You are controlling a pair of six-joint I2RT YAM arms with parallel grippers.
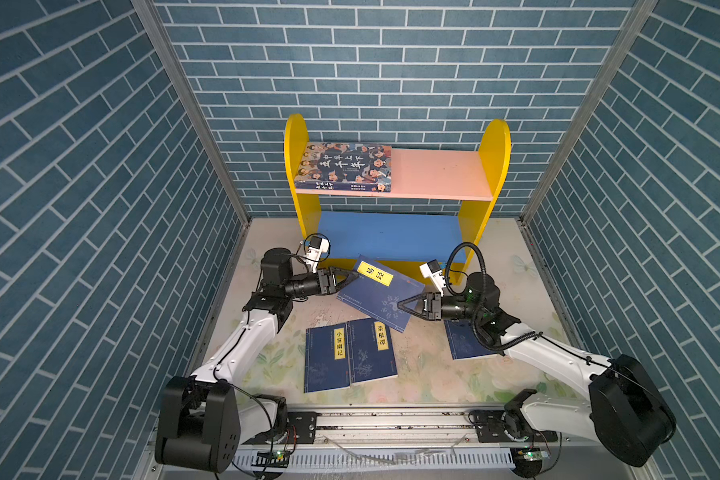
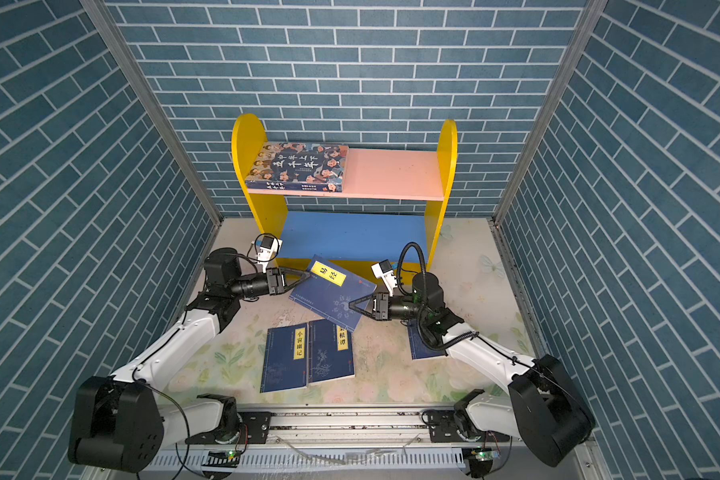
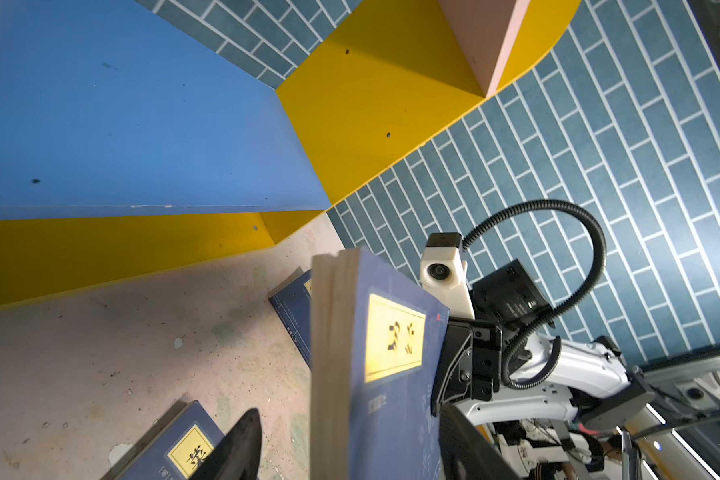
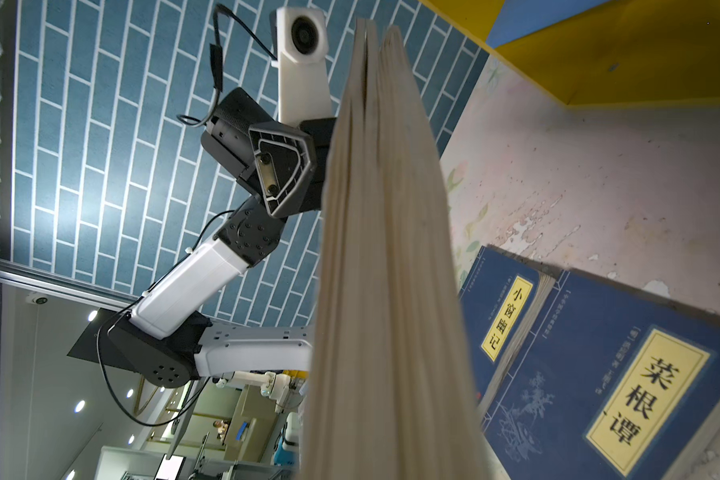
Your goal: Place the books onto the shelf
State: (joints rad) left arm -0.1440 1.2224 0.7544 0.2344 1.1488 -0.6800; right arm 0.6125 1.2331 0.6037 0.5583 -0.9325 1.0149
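Observation:
A thin navy book (image 1: 377, 291) with a yellow label hangs tilted above the table, just before the shelf (image 1: 491, 166). My right gripper (image 1: 400, 305) is shut on its near right edge; in the right wrist view its page edge (image 4: 387, 291) fills the middle and hides the fingers. My left gripper (image 1: 355, 276) stands open astride the book's far left corner, with a gap beside one finger (image 3: 238, 444). Two more navy books (image 1: 327, 359) (image 1: 371, 351) lie side by side on the table. Another (image 1: 464, 343) lies partly under the right arm. The big cartoon-faced book (image 1: 346, 166) lies on the pink upper board.
The blue lower board (image 1: 391, 235) has nothing on it, and the right half of the pink board (image 1: 437, 172) is bare. Blue brick-pattern walls close in the back and both sides. A metal rail (image 1: 391, 419) carrying the arm bases runs along the front.

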